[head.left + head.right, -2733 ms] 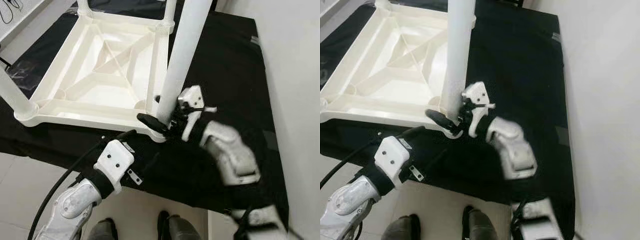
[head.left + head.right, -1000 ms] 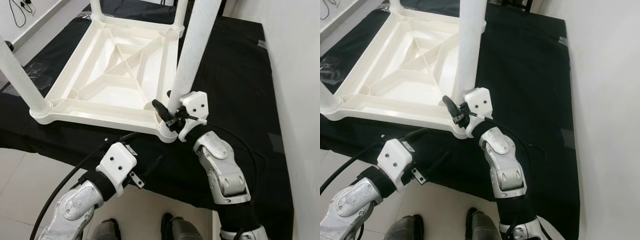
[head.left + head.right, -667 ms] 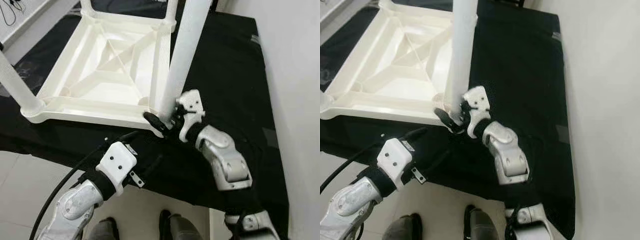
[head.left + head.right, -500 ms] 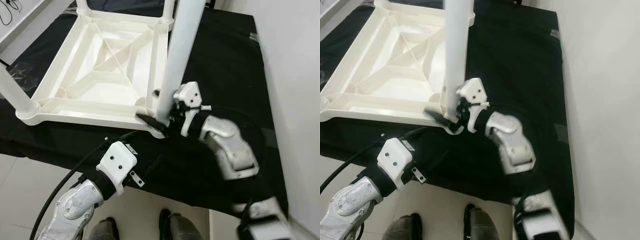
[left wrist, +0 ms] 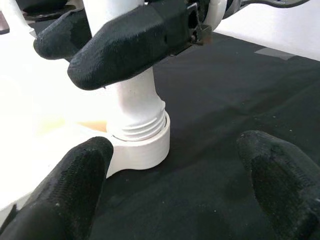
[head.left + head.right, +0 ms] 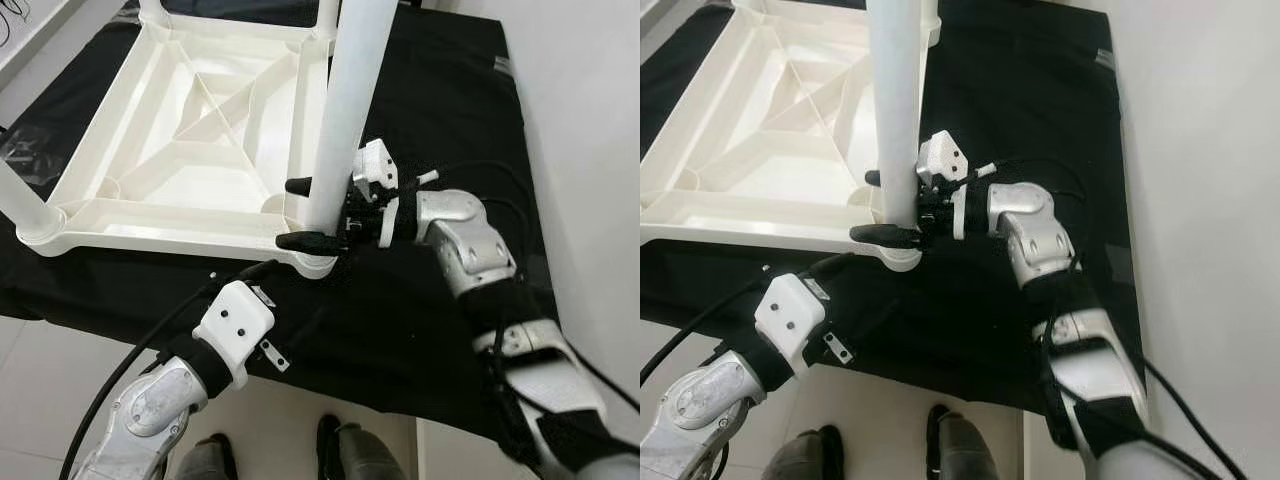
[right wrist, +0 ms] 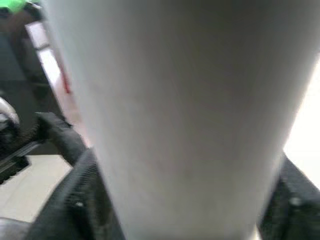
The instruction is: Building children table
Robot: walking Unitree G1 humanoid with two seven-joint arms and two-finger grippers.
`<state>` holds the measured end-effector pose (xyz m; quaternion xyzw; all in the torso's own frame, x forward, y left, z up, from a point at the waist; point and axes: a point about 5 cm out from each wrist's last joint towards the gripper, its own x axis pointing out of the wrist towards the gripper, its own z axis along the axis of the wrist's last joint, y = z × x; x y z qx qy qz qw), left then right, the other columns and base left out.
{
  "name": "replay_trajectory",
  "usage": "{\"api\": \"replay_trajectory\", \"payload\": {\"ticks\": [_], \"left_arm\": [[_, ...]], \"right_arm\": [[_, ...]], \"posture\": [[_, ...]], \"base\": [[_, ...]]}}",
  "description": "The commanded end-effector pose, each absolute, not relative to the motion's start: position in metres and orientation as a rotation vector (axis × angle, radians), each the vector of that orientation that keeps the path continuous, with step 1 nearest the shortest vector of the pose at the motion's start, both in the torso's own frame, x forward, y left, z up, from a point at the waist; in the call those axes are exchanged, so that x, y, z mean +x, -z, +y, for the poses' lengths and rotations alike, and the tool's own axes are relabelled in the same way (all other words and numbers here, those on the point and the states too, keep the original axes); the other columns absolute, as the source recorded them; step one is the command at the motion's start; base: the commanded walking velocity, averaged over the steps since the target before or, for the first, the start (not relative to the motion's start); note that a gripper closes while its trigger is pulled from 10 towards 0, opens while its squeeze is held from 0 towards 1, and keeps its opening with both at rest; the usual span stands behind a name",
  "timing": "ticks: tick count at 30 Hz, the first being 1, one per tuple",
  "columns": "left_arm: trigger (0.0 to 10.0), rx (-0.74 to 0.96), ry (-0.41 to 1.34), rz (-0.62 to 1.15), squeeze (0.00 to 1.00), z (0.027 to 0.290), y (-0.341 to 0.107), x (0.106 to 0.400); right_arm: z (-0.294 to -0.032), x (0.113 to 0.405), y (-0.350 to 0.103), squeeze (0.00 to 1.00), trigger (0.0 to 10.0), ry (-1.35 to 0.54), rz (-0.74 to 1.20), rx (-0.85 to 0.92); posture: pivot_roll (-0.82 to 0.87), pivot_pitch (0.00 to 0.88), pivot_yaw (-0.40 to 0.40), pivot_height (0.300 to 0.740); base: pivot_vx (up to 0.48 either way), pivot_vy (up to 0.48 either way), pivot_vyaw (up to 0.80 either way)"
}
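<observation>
We are seating last leg (image 6: 345, 100) in tabletop (image 6: 190, 140) near-right corner; right gripper (image 6: 310, 212) clamped on leg; left gripper (image 5: 170, 185) apart, idle.

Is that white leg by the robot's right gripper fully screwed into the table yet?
Not fully: the leg stands in its corner socket, but thread ridges show above the collar.

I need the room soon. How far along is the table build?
Nearly there. The white tabletop lies upside down on the black cloth with legs standing at its corners. In hand: the right gripper clasps the near-right leg just above its corner socket, threads showing. The left gripper waits open nearby. Left: seating that leg fully and flipping the table.
</observation>
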<state>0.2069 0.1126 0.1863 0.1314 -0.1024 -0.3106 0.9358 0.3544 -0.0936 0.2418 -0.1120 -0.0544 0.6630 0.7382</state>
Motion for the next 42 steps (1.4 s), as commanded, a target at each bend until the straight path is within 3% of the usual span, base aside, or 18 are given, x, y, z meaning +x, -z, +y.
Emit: {"api": "replay_trajectory", "payload": {"ticks": [1, 10, 12, 19, 20, 22, 25, 36, 37, 40, 42], "left_arm": [[10.0, 0.274, 0.649, -0.181, 0.0, 0.112, -0.181, 0.204], [10.0, 0.273, 0.647, -0.177, 0.0, 0.111, -0.181, 0.203], [10.0, 0.267, 0.657, -0.177, 0.0, 0.11, -0.181, 0.202], [10.0, 0.263, 0.664, -0.176, 0.0, 0.109, -0.181, 0.201], [10.0, 0.258, 0.667, -0.173, 0.0, 0.109, -0.18, 0.201], [10.0, 0.25, 0.68, -0.168, 0.0, 0.107, -0.179, 0.199], [10.0, 0.248, 0.683, -0.167, 0.0, 0.108, -0.18, 0.199], [10.0, 0.26, 0.671, -0.173, 0.0, 0.109, -0.18, 0.202], [10.0, 0.262, 0.664, -0.179, 0.0, 0.111, -0.182, 0.204], [10.0, 0.26, 0.663, -0.183, 0.0, 0.11, -0.184, 0.205], [10.0, 0.256, 0.668, -0.186, 0.0, 0.108, -0.183, 0.205]], "right_arm": [[-0.092, 0.354, -0.24, 0.0, 0.0, -1.494, -0.118, -0.248], [-0.109, 0.356, -0.227, 0.0, 0.0, -1.413, -0.137, -0.227], [-0.127, 0.354, -0.217, 0.0, 0.0, -1.3, -0.128, -0.231], [-0.137, 0.35, -0.21, 0.0, 0.0, -1.201, -0.12, -0.211], [-0.134, 0.345, -0.195, 0.0, 0.0, -1.127, -0.069, -0.192], [-0.115, 0.327, -0.154, 0.0, 0.0, -0.739, 0.088, -0.192], [-0.094, 0.303, -0.14, 0.0, 0.0, -0.591, 0.161, -0.173], [-0.077, 0.305, -0.151, 0.0, 0.0, -0.585, 0.159, -0.194], [-0.072, 0.308, -0.166, 1.0, 10.0, -0.608, 0.122, -0.146], [-0.069, 0.312, -0.178, 1.0, 10.0, -0.657, 0.067, -0.116], [-0.068, 0.322, -0.204, 1.0, 10.0, -0.786, -0.075, -0.08]], "posture": [[0.12, 0.247, -0.117, 0.74], [0.13, 0.246, -0.115, 0.74], [0.11, 0.25, -0.108, 0.74], [0.1, 0.254, -0.109, 0.74], [0.08, 0.268, -0.111, 0.74], [0.09, 0.283, -0.112, 0.74], [0.08, 0.279, -0.099, 0.74], [0.09, 0.273, -0.113, 0.74], [0.09, 0.27, -0.109, 0.74], [0.09, 0.27, -0.108, 0.74], [0.09, 0.268, -0.107, 0.74]], "base": [[0.0, 0.0, 0.0], [0.0, 0.0, 0.0], [0.0, 0.0, 0.0], [0.0, 0.0, 0.0], [0.0, 0.0, 0.0], [0.0, 0.0, 0.0], [0.0, 0.0, 0.0], [0.0, 0.0, 0.0], [0.0, 0.0, 0.0], [0.0, 0.0, 0.0], [0.0, 0.0, 0.0]]}}
